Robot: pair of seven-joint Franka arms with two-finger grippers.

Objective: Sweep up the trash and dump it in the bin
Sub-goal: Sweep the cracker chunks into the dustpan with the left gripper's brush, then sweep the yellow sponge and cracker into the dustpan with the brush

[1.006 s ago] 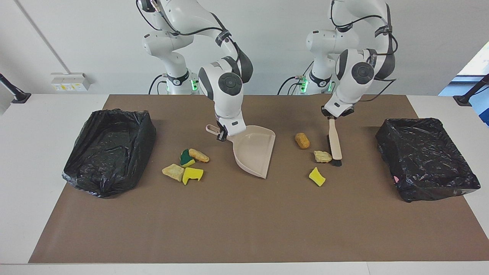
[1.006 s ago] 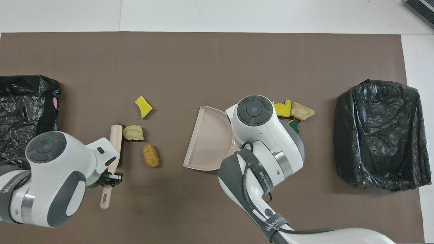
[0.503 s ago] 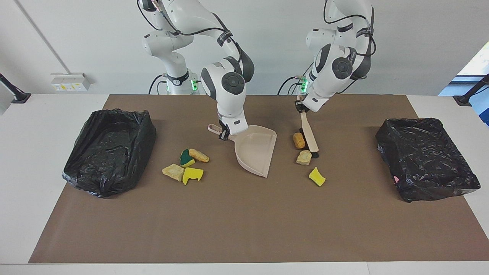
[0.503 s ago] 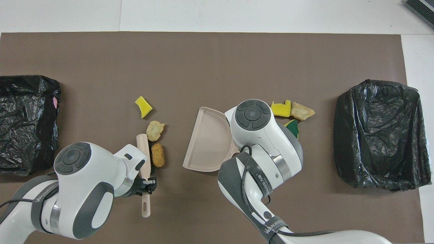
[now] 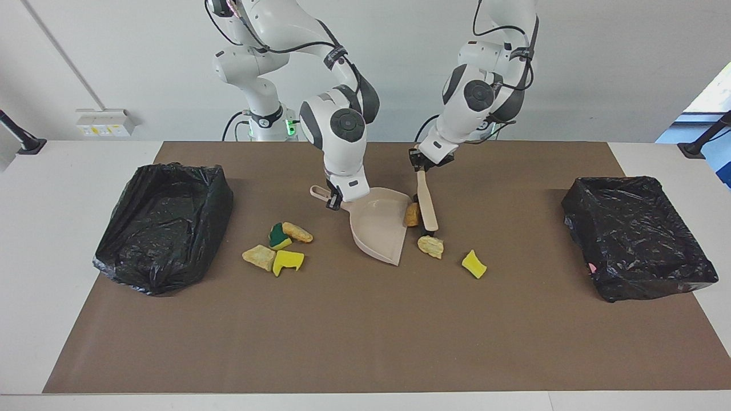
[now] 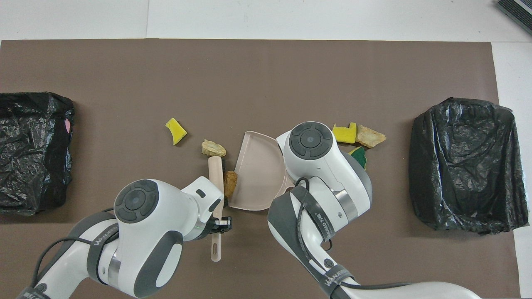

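My right gripper (image 5: 331, 198) is shut on the handle of the beige dustpan (image 5: 380, 225), whose open lip rests on the mat and faces the left arm's end; the pan also shows in the overhead view (image 6: 255, 174). My left gripper (image 5: 421, 166) is shut on the beige brush (image 5: 427, 201), bristles down beside the pan's lip. An orange-brown lump (image 5: 411, 214) sits between the brush and the lip. A tan lump (image 5: 431, 246) and a yellow sponge scrap (image 5: 474, 264) lie farther from the robots. Several scraps (image 5: 280, 246) lie beside the pan toward the right arm's end.
A black-lined bin (image 5: 165, 225) stands at the right arm's end of the brown mat, and another black-lined bin (image 5: 637, 237) at the left arm's end. In the overhead view my right arm's wrist (image 6: 311, 141) covers the pan's handle.
My left gripper has swept the brush toward the dustpan, pushing the orange-brown lump to the pan's lip and the tan lump closer. The dustpan has barely moved.
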